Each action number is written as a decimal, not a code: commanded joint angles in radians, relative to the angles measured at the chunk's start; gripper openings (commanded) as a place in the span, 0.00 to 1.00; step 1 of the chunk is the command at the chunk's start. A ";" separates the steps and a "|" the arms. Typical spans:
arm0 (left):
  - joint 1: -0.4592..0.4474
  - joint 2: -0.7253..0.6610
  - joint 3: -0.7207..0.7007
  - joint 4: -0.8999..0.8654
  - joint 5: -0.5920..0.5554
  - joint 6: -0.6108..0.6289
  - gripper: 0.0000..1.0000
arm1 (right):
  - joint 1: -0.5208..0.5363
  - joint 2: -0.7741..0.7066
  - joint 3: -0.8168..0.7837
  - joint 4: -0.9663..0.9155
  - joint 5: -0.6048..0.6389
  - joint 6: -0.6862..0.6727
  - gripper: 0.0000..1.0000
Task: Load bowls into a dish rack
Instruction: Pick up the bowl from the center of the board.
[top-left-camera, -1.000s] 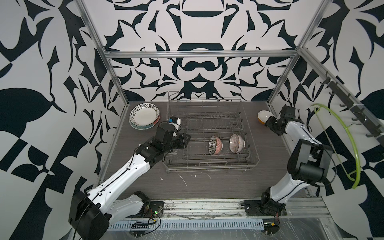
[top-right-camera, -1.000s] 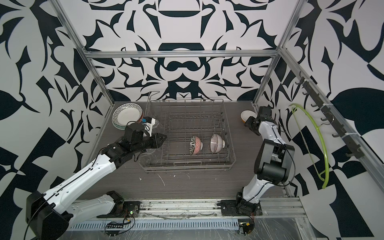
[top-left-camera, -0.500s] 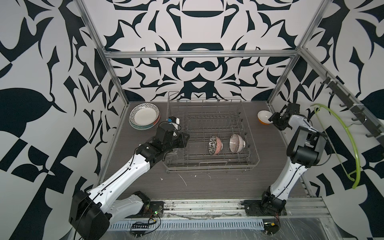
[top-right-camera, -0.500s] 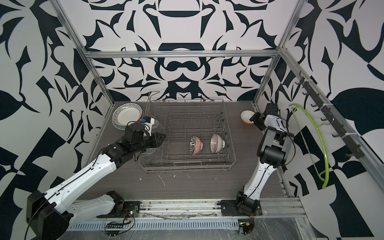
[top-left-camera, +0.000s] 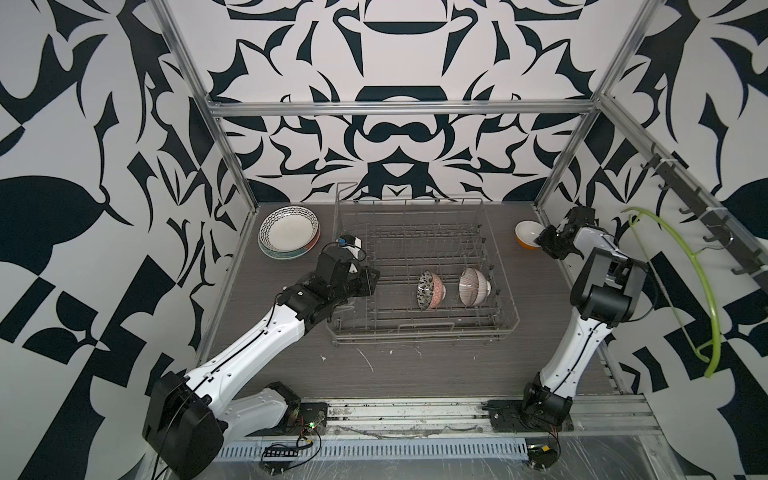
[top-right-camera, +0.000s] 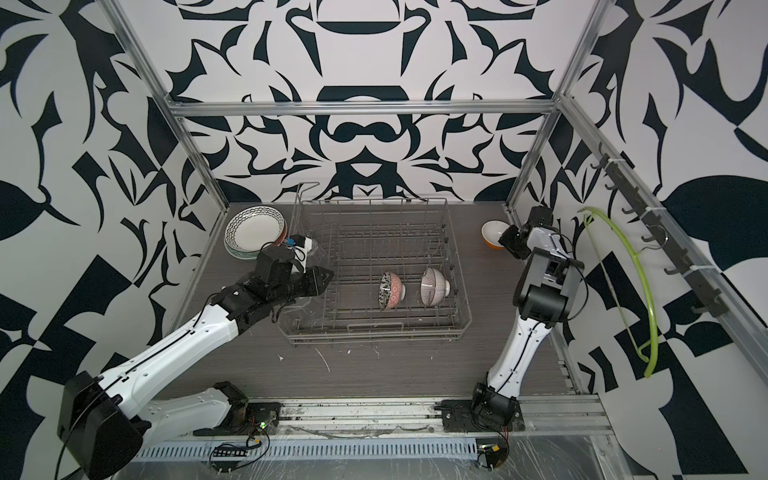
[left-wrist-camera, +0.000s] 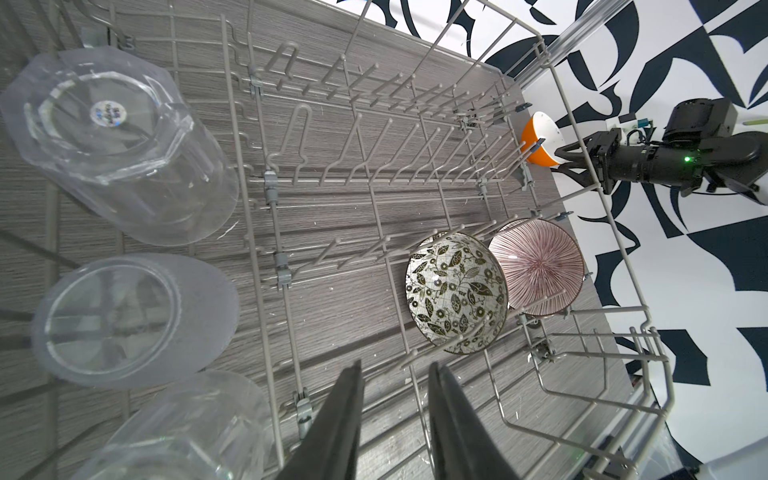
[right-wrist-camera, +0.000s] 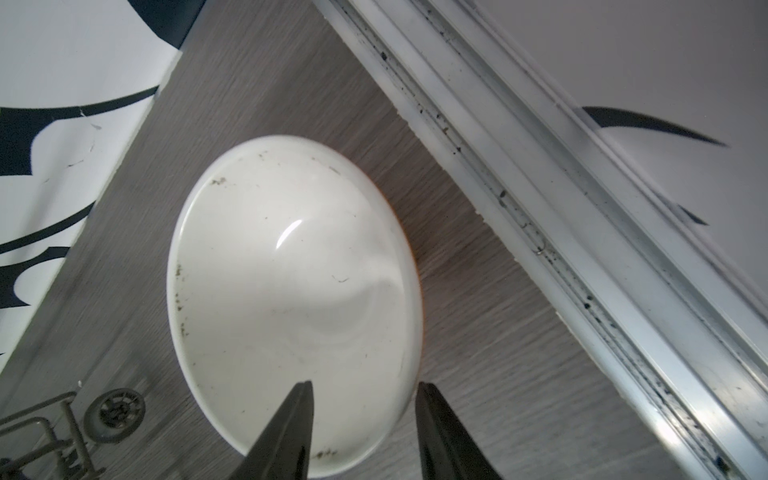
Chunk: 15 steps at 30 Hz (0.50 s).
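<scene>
The grey wire dish rack (top-left-camera: 424, 332) (top-right-camera: 374, 332) stands mid-table. Two bowls stand on edge between its tines: a black-and-white floral one (top-left-camera: 430, 290) (left-wrist-camera: 455, 291) and a pinkish striped one (top-left-camera: 474, 286) (left-wrist-camera: 538, 266). The orange bowl (top-left-camera: 527, 234) (top-right-camera: 493, 233) (right-wrist-camera: 291, 270), white inside, sits on the table right of the rack. My right gripper (top-left-camera: 541, 241) (right-wrist-camera: 365, 385) is open at its near rim, one finger over the white inside, the other outside. My left gripper (top-left-camera: 372, 280) (left-wrist-camera: 392, 365) hangs open over the rack's left part, holding nothing.
Stacked plates (top-left-camera: 289, 230) lie at the back left. Several clear glasses (left-wrist-camera: 120, 137) stand upside down in the rack's left end, below my left arm. An aluminium frame rail (right-wrist-camera: 540, 216) runs close to the right of the orange bowl. A green hanger (top-left-camera: 685, 282) hangs on the right wall.
My right arm has swung its elbow up and brought the gripper to the orange bowl's rim, with its jaws narrowing. The left arm and the two racked bowls have not moved.
</scene>
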 joint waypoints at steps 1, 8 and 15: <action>-0.001 0.001 -0.009 0.021 0.004 0.010 0.32 | 0.003 0.001 0.043 -0.012 -0.011 -0.003 0.40; -0.001 -0.014 -0.011 0.018 0.004 0.012 0.32 | 0.004 0.006 0.028 -0.011 -0.039 0.008 0.07; -0.001 -0.023 -0.001 0.004 0.004 0.008 0.32 | 0.003 -0.110 -0.060 0.030 -0.062 0.026 0.00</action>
